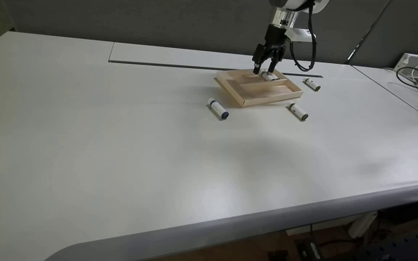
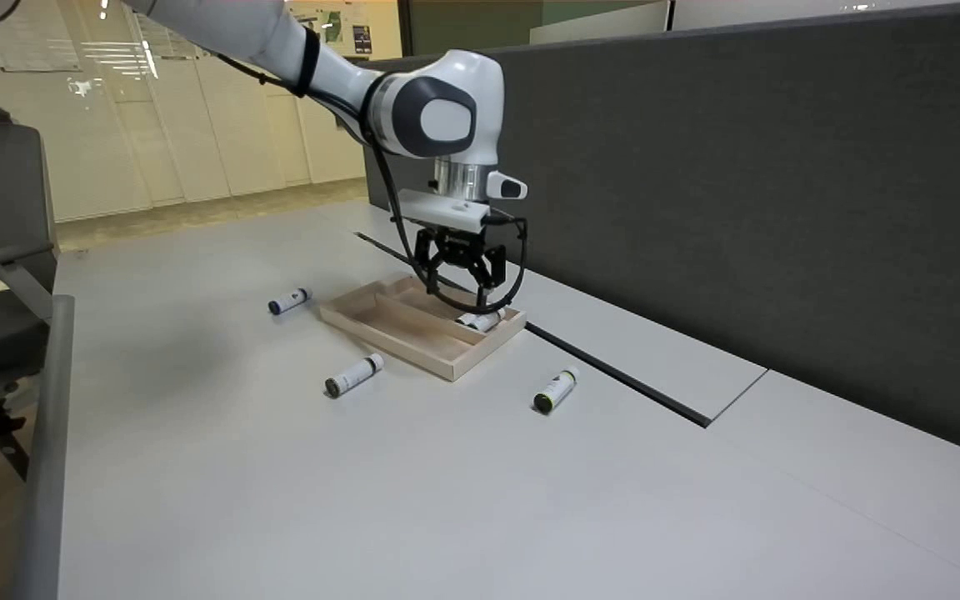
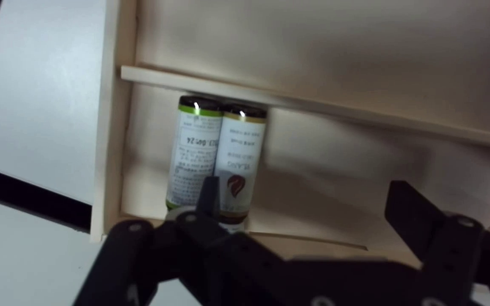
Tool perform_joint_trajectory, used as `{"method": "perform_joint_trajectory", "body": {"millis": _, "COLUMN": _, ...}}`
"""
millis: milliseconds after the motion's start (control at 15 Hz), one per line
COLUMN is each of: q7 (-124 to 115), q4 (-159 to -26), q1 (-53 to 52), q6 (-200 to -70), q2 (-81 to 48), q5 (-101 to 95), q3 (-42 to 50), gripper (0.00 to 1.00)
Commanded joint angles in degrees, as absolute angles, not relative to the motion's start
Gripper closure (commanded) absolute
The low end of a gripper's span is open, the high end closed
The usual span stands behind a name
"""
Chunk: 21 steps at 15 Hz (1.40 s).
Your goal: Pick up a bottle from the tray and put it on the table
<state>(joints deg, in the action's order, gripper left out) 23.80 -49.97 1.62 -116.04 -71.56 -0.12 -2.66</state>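
Note:
The pale wooden tray (image 1: 272, 100) (image 2: 462, 367) (image 3: 109, 106) lies on the off-white table (image 1: 122, 145) (image 2: 363, 508). Two white bottles lie side by side in one compartment, against the divider. In the wrist view, one has green bands (image 3: 194, 148) and the other gold bands (image 3: 240, 148). They also show as bottles in both exterior views (image 1: 268, 75) (image 2: 487, 320). My gripper (image 1: 263, 70) (image 2: 457, 292) (image 3: 304, 182) is open and empty, low over that compartment. In the wrist view, its left finger overlaps the seam between the bottles; its right finger is over bare tray floor.
Three more bottles lie on the table around the tray: one blue-banded (image 1: 218, 108) (image 2: 290, 301), one dark-capped (image 1: 298, 111) (image 2: 354, 375), one green-banded (image 1: 311, 84) (image 2: 556, 391). A dark grey partition (image 1: 140, 25) (image 2: 738, 208) stands behind the table. Cables (image 1: 417, 78) lie at the side.

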Motion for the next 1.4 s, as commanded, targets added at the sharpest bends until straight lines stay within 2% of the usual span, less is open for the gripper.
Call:
{"method": "perform_joint_trajectory", "body": {"millis": 0, "q7": 22.4, "q4": -45.5, "q1": 1.7, "q6": -113.6, "q2": -74.1, "q5": -0.8, "q3": -3.0, "gripper": 0.00}}
{"method": "perform_joint_trajectory", "body": {"millis": 600, "q7": 22.5, "q4": -43.2, "q1": 2.1, "q6": -112.2, "q2": -76.3, "q5": -0.9, "q3": -2.8, "gripper": 0.00}}
{"method": "perform_joint_trajectory", "body": {"millis": 667, "q7": 22.9, "q4": -43.7, "q1": 1.8, "q6": -112.6, "q2": -76.1, "q5": -0.3, "q3": -2.2, "gripper": 0.25}}
{"method": "perform_joint_trajectory", "body": {"millis": 733, "q7": 22.8, "q4": -43.5, "q1": 1.8, "q6": -112.9, "q2": -76.3, "q5": -0.3, "q3": -2.0, "gripper": 0.25}}
{"method": "perform_joint_trajectory", "body": {"millis": 933, "q7": 22.5, "q4": -42.7, "q1": 1.6, "q6": -112.7, "q2": -75.5, "q5": -0.4, "q3": -1.7, "gripper": 0.49}}
{"method": "perform_joint_trajectory", "body": {"millis": 1333, "q7": 21.0, "q4": -40.2, "q1": 2.1, "q6": -111.1, "q2": -74.9, "q5": -0.3, "q3": -0.4, "gripper": 0.89}}
